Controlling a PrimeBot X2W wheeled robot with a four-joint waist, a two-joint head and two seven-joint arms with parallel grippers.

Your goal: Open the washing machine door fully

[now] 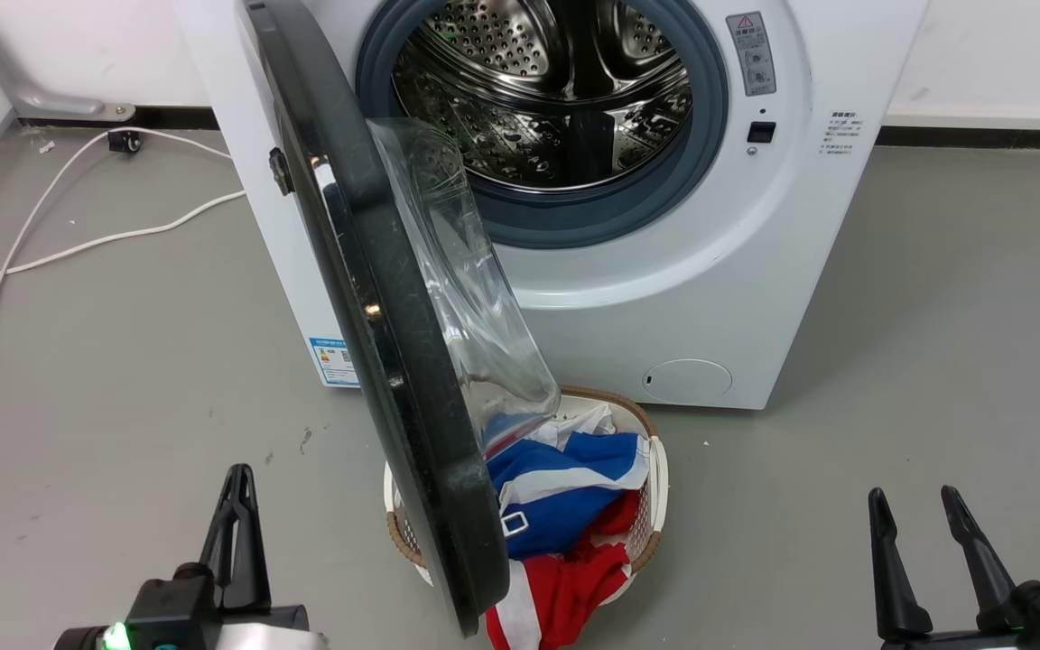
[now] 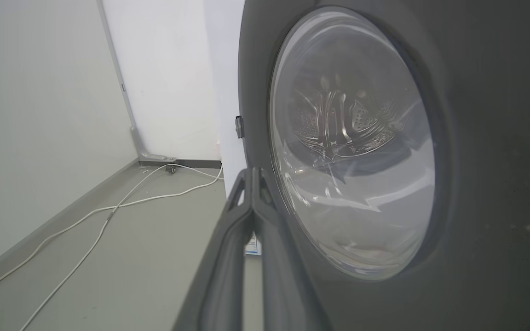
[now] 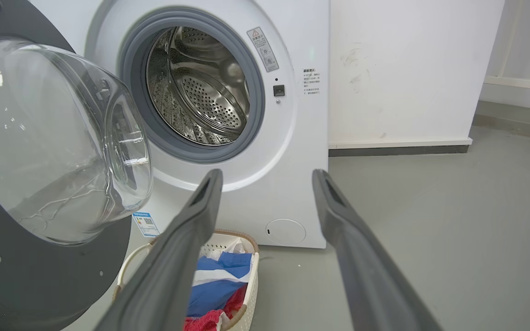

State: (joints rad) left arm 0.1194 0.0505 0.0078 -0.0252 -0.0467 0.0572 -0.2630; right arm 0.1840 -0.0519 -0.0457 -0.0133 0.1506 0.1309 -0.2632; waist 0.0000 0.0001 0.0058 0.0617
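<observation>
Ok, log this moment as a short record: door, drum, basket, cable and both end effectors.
Door: washing machine door swung well out from the washing machine, nearly edge-on in the head view
Drum: drum exposed, nothing seen inside
Basket: laundry basket on the floor under the door, holding blue, red and white cloth
Cable: white cable on the floor, left in the head view
Left arm: left end effector shut, beside the door's outer face, contact unclear
Right arm: right end effector open, empty, apart from the door

The washing machine door [image 1: 376, 298] has a glossy black rim and a clear glass bowl. The washing machine [image 1: 710, 298] is smooth white, its drum [image 1: 520, 117] shiny perforated steel, its gasket [image 1: 601, 217] matt grey rubber.
</observation>
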